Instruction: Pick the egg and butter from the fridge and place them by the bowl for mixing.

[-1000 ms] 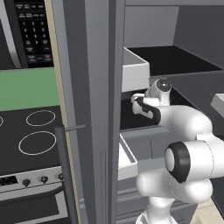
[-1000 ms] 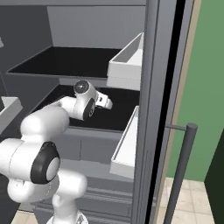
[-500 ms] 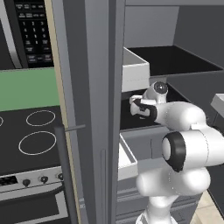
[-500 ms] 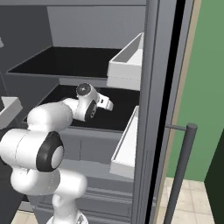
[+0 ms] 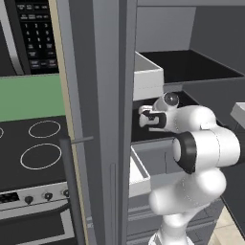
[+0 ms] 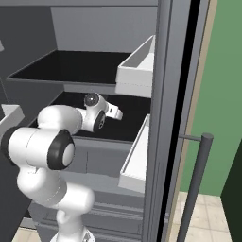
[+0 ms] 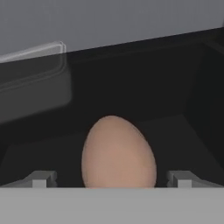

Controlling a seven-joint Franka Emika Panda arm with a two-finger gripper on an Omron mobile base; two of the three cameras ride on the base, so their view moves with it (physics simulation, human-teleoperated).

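Hand view was taken up by the egg (image 7: 118, 153), seen large and close, standing on the dark shelf (image 7: 183, 135) of the fridge (image 7: 109, 26). It was framed between the two fingertips (image 7: 40, 179), one low at each side, with a clear gap left between each tip and the shell. The gripper (image 7: 111, 181) was therefore spread wide around the egg and nothing was held. A pale, see-through bin (image 7: 33, 83) was seen behind the egg, up and to the left.

From the left base view the arm was reached into the middle compartment of the fridge (image 5: 105, 95), the gripper (image 5: 143, 117) being held just above the dark shelf (image 5: 143, 136), below a white door bin (image 5: 147, 79). A stove (image 5: 33, 148) stood to the left of the open door. From the right base view the gripper (image 6: 116, 113) was seen over the same shelf (image 6: 127, 127), with a white bin (image 6: 134, 75) above and another (image 6: 137, 160) below to the right.
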